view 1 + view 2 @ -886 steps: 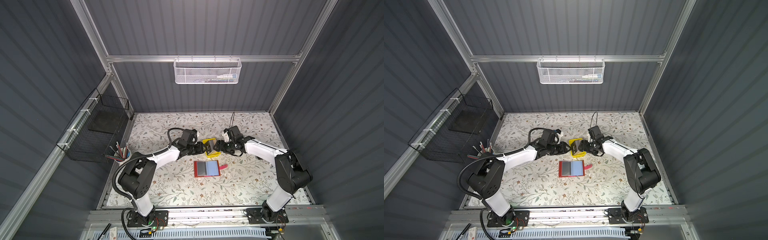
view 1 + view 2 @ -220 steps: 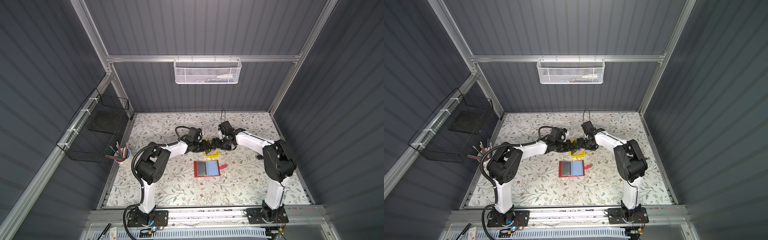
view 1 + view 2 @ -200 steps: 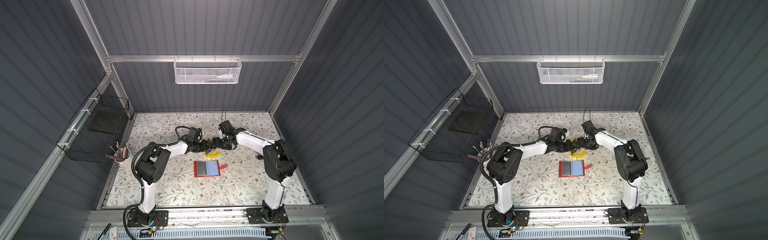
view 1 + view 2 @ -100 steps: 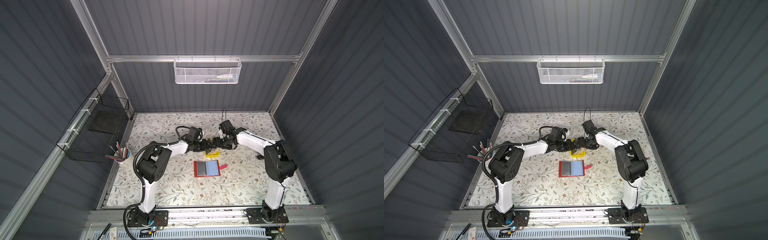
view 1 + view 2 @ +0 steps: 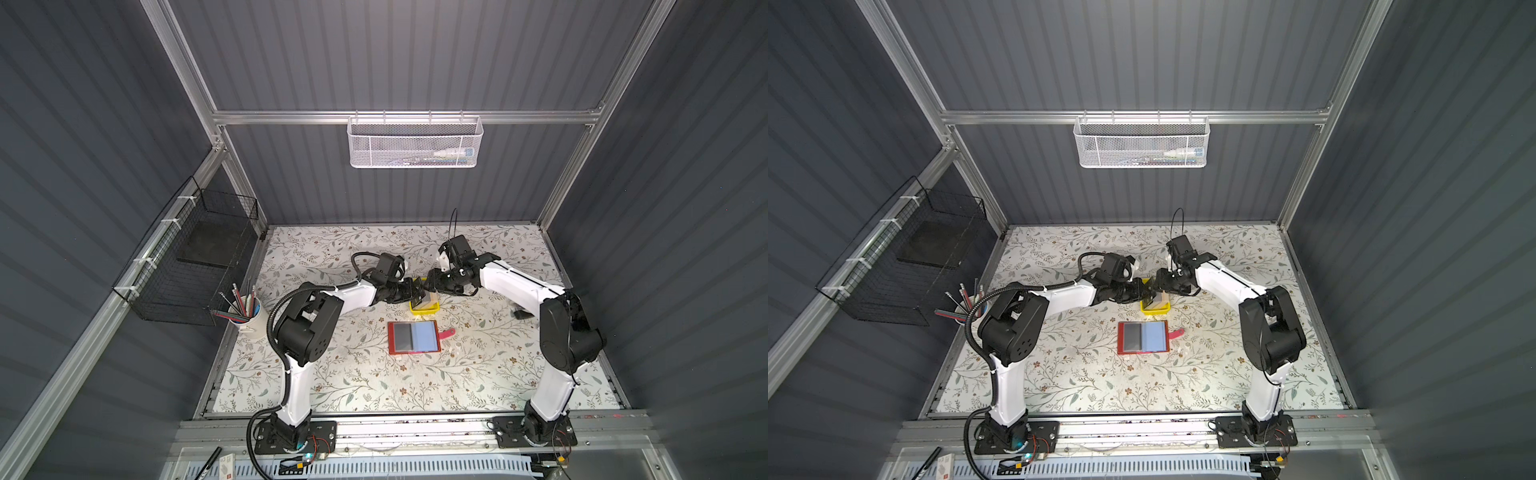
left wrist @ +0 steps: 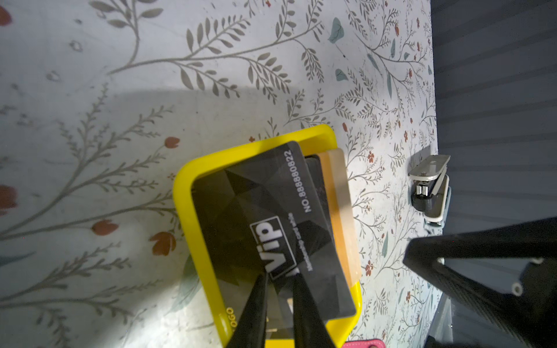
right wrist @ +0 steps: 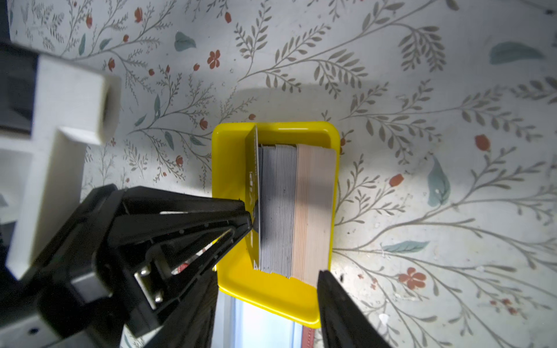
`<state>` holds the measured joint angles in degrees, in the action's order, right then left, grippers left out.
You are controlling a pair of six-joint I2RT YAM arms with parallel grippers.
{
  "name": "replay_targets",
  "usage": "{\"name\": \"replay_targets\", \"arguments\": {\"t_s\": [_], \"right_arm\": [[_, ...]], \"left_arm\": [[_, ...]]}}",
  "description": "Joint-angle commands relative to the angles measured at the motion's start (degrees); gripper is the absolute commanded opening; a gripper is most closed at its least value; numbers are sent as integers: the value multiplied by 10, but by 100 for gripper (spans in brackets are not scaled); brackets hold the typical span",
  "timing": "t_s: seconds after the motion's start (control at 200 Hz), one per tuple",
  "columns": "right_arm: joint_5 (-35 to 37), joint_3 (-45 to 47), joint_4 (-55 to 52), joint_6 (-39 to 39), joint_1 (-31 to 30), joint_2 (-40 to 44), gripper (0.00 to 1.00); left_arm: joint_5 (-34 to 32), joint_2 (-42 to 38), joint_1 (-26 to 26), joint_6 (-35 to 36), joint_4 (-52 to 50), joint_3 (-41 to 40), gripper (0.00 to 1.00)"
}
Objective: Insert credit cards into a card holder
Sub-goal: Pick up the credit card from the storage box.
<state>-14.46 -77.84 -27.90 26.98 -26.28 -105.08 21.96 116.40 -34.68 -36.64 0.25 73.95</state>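
A: The left gripper [image 6: 279, 277] was clamped on one black card [image 6: 256, 211], which stood on edge in the yellow tray [image 6: 184, 192], just beside the stacked credit cards [image 7: 277, 205].
B: Any print?
A: White "Vip" in a box and a number starting "NO.8888". "OGO" showed on the tray's rim.
B: And the right gripper [image 5: 431, 286]?
A: Jaws apart, straddling the stack, gripping nothing I could see.
B: The card holder [image 5: 413, 336]?
A: It lay open on the table [image 5: 478, 374] near the tray, red strap [image 5: 446, 333] out, neither gripper touching it.
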Motion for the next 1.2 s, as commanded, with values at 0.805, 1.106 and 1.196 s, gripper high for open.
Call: {"name": "replay_targets", "arguments": {"t_s": [0.805,1.106,1.196], "right_arm": [[-18,-17,13,19,-18,-56,9],[-9,6,26,25,-18,-18,0],[-10,20,35,30,-19,-4,0]], "left_arm": [[0,8,4,-11,-5,-10,19],[-2,-34,3,-3,9,-31,22],[-5,-59,3,1,15,-45,22]]}}
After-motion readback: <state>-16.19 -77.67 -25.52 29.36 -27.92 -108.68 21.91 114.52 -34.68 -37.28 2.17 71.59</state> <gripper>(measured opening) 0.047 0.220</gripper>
